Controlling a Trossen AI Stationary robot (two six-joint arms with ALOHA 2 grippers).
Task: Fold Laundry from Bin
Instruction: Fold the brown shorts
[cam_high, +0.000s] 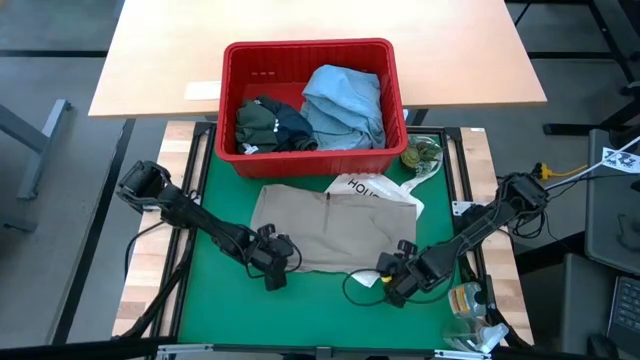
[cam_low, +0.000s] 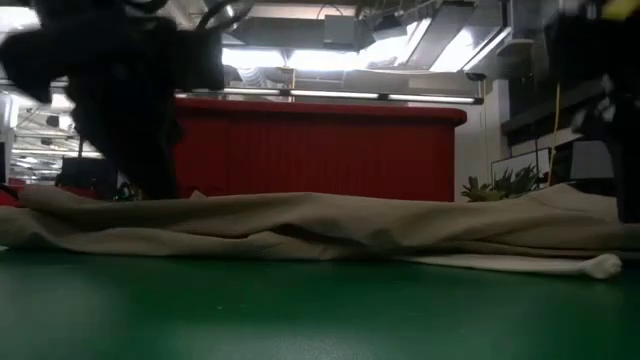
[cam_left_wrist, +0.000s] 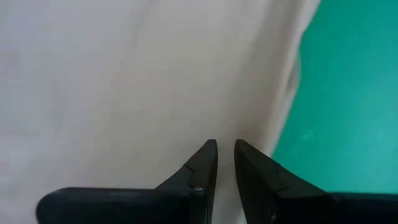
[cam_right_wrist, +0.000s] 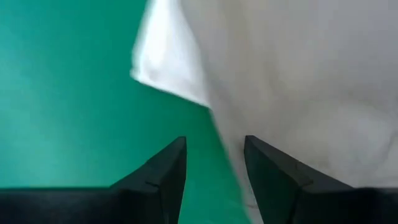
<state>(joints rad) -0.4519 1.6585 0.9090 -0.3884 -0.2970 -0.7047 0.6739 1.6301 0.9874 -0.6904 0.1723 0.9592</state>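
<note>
The red bin (cam_high: 310, 55) stands at the far middle of the green mat, with a light blue shirt (cam_high: 345, 100) and dark olive and navy garments (cam_high: 270, 122) of the laundry inside. In front of it a beige garment (cam_high: 330, 230) lies spread flat on the mat. My left gripper (cam_high: 275, 262) points down over the garment's near left corner, its fingers (cam_left_wrist: 205, 163) a narrow gap apart at the cloth. My right gripper (cam_high: 393, 280) is open at the near right corner. Its fingers stand on either side of the cloth's edge (cam_right_wrist: 227, 155), where a white piece (cam_right_wrist: 171, 62) sticks out. My left gripper comes at the beige garment's near left corner (cam_left_wrist: 186, 112) slanting down from the table's left. I cannot tell whether the fingertips touch the cloth; beige cloth shows between them.
A white printed tote bag (cam_high: 375, 188) lies partly under the beige garment's far right side. A small green plant-like thing (cam_high: 422, 155) sits right of the bin. Clear plastic items (cam_high: 468, 300) lie at the near right edge. Bare green mat (cam_high: 310, 320) lies near the front edge.
</note>
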